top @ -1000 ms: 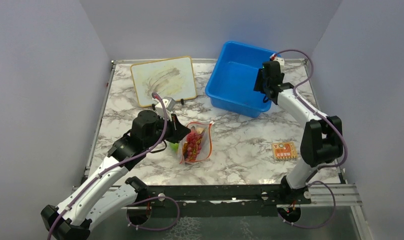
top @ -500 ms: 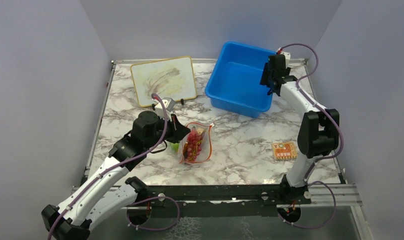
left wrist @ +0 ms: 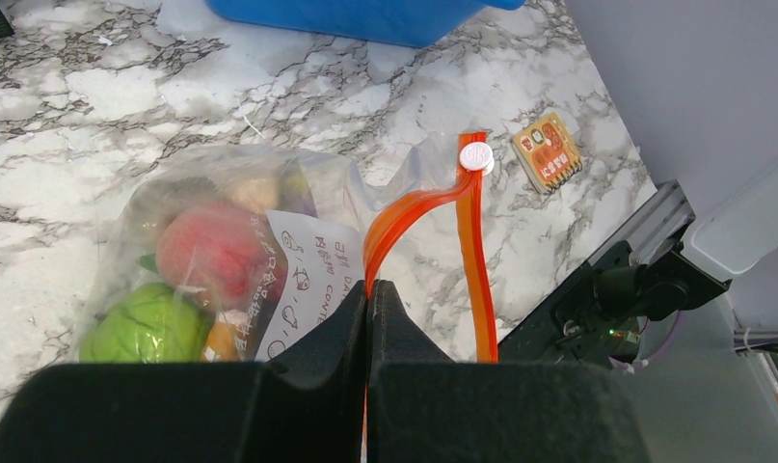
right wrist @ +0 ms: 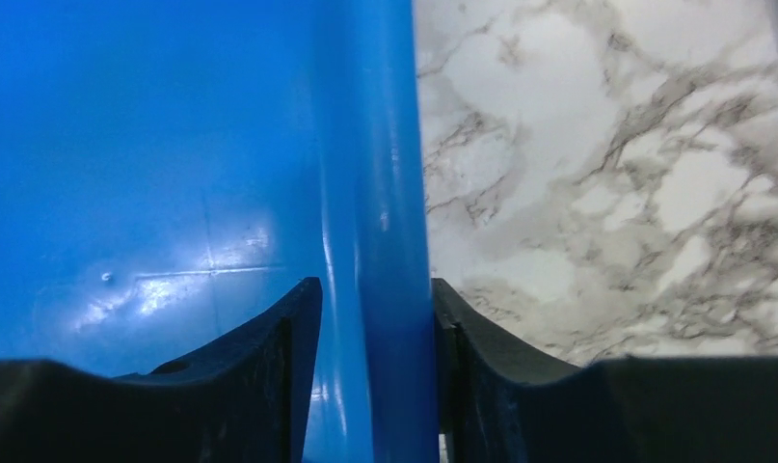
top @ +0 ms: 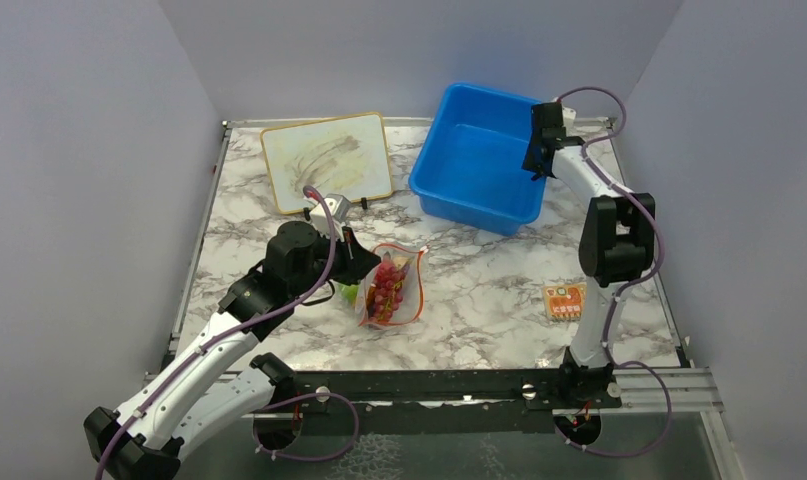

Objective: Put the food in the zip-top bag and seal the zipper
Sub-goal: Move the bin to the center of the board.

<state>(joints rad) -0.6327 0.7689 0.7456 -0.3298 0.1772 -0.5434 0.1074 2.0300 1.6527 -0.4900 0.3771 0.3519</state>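
A: Left tool (left wrist: pixel 367 289)?
B: Pinched fully shut on the zipper (left wrist: pixel 471 241) of the zip-top bag (top: pixel 394 300). Lying on the desk (top: pixel 479 290), left of centre, peach (left wrist: pixel 211 256) and green vegetable inside.
A: Right tool (right wrist: pixel 370 299)?
B: Half open, astride the blue bin (right wrist: pixel 124 145) wall, still closing.

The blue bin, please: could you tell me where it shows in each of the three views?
Top external: bin far back, right of centre, on the table.
Left wrist: bin at the top edge, centre.
Right wrist: bin wall down the middle, inside the right claw.
Shared landmark: the marble table.
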